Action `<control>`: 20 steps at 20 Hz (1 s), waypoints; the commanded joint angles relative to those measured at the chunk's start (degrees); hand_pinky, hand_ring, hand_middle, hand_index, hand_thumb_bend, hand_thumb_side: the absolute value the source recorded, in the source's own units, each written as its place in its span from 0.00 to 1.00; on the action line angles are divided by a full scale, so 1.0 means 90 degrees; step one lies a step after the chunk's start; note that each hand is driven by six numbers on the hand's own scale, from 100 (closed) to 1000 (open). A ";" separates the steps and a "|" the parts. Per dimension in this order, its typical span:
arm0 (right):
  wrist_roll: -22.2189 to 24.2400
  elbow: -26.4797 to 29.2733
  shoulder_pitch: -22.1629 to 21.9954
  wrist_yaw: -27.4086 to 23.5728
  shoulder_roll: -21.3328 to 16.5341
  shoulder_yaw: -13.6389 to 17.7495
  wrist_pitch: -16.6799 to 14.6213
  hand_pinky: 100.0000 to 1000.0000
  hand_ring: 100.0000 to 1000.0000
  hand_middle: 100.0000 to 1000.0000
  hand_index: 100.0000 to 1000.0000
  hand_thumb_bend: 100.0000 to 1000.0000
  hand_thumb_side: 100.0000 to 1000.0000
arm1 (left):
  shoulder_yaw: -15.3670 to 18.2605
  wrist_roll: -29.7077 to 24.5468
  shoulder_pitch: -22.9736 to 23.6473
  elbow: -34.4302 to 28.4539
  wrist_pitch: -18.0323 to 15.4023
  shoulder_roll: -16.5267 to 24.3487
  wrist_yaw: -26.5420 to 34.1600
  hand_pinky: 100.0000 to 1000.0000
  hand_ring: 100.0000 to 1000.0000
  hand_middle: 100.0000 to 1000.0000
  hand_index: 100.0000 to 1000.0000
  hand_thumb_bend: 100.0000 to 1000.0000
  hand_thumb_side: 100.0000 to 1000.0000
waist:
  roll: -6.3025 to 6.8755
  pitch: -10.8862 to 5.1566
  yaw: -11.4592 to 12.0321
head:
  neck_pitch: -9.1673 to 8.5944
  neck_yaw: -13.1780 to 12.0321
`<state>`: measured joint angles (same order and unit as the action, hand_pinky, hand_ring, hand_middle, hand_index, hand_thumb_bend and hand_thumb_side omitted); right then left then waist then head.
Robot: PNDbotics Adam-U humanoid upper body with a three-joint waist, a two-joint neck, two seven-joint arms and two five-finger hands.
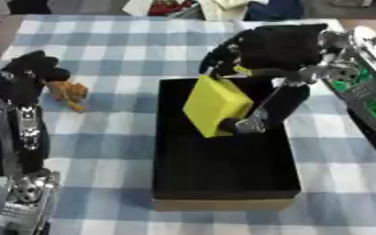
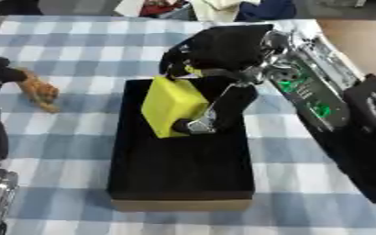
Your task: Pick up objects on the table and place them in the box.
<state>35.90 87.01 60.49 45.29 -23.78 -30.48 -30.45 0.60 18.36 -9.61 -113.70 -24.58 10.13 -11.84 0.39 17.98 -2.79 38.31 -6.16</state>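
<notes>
A yellow block [image 1: 214,106] hangs tilted over the black box [image 1: 223,170], held by my right hand [image 1: 263,50], whose fingers and thumb curl round its top and lower edge. The box is roughly square, with a tan bottom rim, and lies in the middle of the checked cloth. A small orange toy [image 1: 69,93] lies on the cloth to the box's left. My left hand [image 1: 27,73] sits beside the toy at the left edge, fingers curled, holding nothing that I can see.
The blue and white checked tablecloth [image 1: 103,46] covers the table. Clothes and other clutter [image 2: 215,7] lie beyond the far edge. My right forearm [image 1: 367,96] with its green boards runs along the right side.
</notes>
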 commanded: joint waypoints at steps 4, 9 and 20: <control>0.1786 -0.0209 0.0116 0.0603 0.0255 -0.0145 -0.2046 0.71 0.79 0.79 0.71 0.44 0.92 | 0.0004 -0.0008 -0.0068 -0.0099 0.0012 0.0075 0.0048 0.55 0.54 0.56 0.73 0.09 0.79 | -0.0002 -0.0155 0.0020 | 0.0017 0.0060; 0.1661 -0.0541 0.0016 0.1096 0.0501 -0.0256 -0.2230 0.70 0.78 0.75 0.67 0.45 0.91 | 0.0003 -0.0018 -0.0071 -0.0099 0.0018 0.0060 0.0068 0.55 0.54 0.56 0.73 0.09 0.79 | 0.0007 -0.0155 0.0056 | -0.0015 0.0095; 0.1094 -0.0670 -0.0019 0.1631 0.0563 -0.0234 -0.2376 0.76 0.82 0.81 0.72 0.51 1.00 | -0.0004 -0.0053 -0.0088 -0.0099 0.0013 0.0068 0.0081 0.55 0.54 0.56 0.73 0.08 0.78 | 0.0011 -0.0154 0.0070 | -0.0045 0.0092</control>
<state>30.47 80.23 59.29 59.44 -18.42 -33.19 -35.87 0.59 18.03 -9.91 -113.70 -24.43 10.10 -11.30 0.37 17.84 -2.18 38.22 -5.38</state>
